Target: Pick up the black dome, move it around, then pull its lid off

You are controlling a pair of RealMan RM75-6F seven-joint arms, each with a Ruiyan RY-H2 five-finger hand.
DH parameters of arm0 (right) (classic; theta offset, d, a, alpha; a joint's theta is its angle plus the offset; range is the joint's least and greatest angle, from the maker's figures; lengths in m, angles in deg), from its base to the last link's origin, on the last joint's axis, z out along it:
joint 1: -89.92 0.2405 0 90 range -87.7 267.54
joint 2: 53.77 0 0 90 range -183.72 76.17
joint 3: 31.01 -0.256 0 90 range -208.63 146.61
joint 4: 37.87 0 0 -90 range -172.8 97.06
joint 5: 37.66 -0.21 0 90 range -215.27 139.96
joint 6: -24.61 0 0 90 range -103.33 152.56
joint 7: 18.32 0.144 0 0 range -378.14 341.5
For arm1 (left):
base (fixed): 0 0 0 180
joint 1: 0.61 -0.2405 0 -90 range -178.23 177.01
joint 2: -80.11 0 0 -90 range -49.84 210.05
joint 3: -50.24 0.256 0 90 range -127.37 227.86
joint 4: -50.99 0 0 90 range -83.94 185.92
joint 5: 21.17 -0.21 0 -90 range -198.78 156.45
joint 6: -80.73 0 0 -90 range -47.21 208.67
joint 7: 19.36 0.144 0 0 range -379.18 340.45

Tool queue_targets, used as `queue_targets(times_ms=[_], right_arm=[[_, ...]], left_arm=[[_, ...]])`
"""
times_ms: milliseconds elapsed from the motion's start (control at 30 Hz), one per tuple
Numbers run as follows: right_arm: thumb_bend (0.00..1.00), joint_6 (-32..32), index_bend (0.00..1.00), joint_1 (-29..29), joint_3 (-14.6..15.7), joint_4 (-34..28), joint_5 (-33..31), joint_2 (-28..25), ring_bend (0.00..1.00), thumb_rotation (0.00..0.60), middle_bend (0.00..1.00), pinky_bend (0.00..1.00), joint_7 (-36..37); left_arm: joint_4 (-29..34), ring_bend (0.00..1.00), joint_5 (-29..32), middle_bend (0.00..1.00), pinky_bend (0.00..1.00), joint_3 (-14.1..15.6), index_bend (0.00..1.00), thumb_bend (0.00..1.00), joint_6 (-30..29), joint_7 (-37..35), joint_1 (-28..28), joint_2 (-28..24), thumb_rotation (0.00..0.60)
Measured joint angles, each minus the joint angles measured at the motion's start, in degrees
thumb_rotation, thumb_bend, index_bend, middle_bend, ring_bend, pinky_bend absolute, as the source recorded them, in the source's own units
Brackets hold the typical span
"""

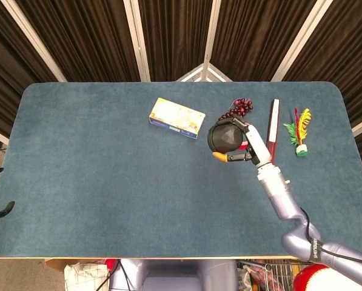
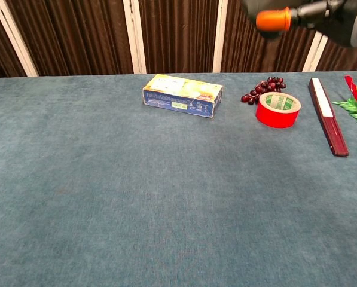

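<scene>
Gripping the rounded black dome (image 1: 225, 137) in the right hand (image 1: 248, 147), aloft over the blue-felt desk (image 1: 108, 182), orange-tipped end pointing leftward; left hand partly seen at the left edge.

Right arm: stretched up from the lower right corner, forearm angled toward the worktop's middle.
Right hand (image 1: 248, 145): raised high, fingers wrapped around the black dome (image 1: 225, 137) (chest view catches only its lower part).
Left hand: fingers partly in view at the left edge.
</scene>
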Motion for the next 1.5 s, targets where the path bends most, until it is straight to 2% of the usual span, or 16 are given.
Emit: queue_targets(times_ms=[100,200,300,400,467,567,767,900,1000,1100,1167,1267,1367,1500], right_arm=[[0.26,4.6,0.46,0.3,1.5,4.7,1.9,2.3,0.27,0.600,0.61,0.00,-16.3],[0.26,9.1,0.46,0.7,3.4,10.2,4.0,4.5,0.27,0.600,0.61,0.00,-29.2],[0.26,12.8,0.46,1.1,5.8,15.8,5.8,6.5,0.27,0.600,0.61,0.00,-36.9],[0.26,13.6,0.46,1.1,6.4,17.9,5.3,7.1,0.27,0.600,0.61,0.00,-38.9],[0.26,12.3,0.46,1.0,6.5,16.4,4.0,6.8,0.27,0.600,0.61,0.00,-37.3],[0.26,8.7,0.46,0.9,6.5,11.3,1.3,5.5,0.27,0.600,0.61,0.00,-30.3],[0.27,-0.7,0.46,0.8,5.4,-2.1,-4.7,0.0,0.27,0.600,0.61,0.00,-7.4],[0.27,-8.6,0.46,0.7,3.1,-11.6,-10.5,-6.2,0.27,0.600,0.62,0.00,7.6],[0.27,-13.8,0.46,0.5,1.4,-17.3,-15.4,-11.7,0.27,0.600,0.62,0.00,13.5],[0.27,-14.7,0.48,0.4,1.1,-19.0,-16.9,-14.4,0.27,0.600,0.62,0.00,13.6],[0.28,-13.5,0.48,0.3,1.4,-19.2,-16.9,-14.5,0.27,0.600,0.62,0.00,11.0],[0.28,-9.3,0.48,0.3,2.4,-18.7,-16.1,-13.7,0.27,0.600,0.62,0.00,2.4],[0.28,-3.1,0.48,0.4,4.0,-16.3,-13.7,-11.5,0.27,0.600,0.62,0.00,-10.6],[0.28,7.0,0.48,0.7,6.7,-9.1,-8.4,-6.4,0.27,0.600,0.62,0.00,-31.8]], left_arm=[[0.0,0.00,0.0,0.00,0.09,0.0,0.20,0.31,0.0,0.1,0.0,0.0,0.600],[0.1,0.00,-0.1,0.00,0.09,0.1,0.20,0.31,0.0,0.2,0.0,0.1,0.600],[0.1,0.00,-0.1,0.00,0.09,0.1,0.20,0.31,0.0,0.4,0.0,0.1,0.600],[0.2,0.00,-0.2,0.00,0.09,0.2,0.20,0.31,-0.1,0.5,0.0,0.1,0.600],[0.2,0.00,-0.1,0.00,0.09,0.2,0.20,0.31,-0.1,0.6,0.0,0.1,0.600],[0.2,0.00,-0.1,0.00,0.09,0.2,0.20,0.31,0.0,0.6,0.0,0.2,0.600],[0.2,0.00,-0.1,0.00,0.09,0.2,0.20,0.31,-0.1,0.5,0.0,0.1,0.600],[0.2,0.00,-0.1,0.00,0.09,0.1,0.20,0.31,-0.1,0.1,-0.1,-0.1,0.600],[0.2,0.00,-0.1,0.00,0.09,0.1,0.20,0.31,0.0,-0.1,-0.1,-0.2,0.600],[0.2,0.00,-0.1,0.00,0.09,0.1,0.20,0.31,0.0,-0.1,-0.1,-0.2,0.600],[0.3,0.00,-0.1,0.00,0.09,0.1,0.20,0.31,0.0,0.0,-0.1,-0.2,0.600],[0.4,0.00,-0.4,0.00,0.09,0.3,0.20,0.31,-0.1,0.2,-0.1,-0.1,0.600],[0.5,0.00,-0.5,0.00,0.09,0.4,0.20,0.31,-0.3,0.3,-0.2,-0.1,0.600],[0.6,0.00,-0.5,0.00,0.09,0.3,0.20,0.31,-0.5,0.3,-0.3,-0.1,0.600]])
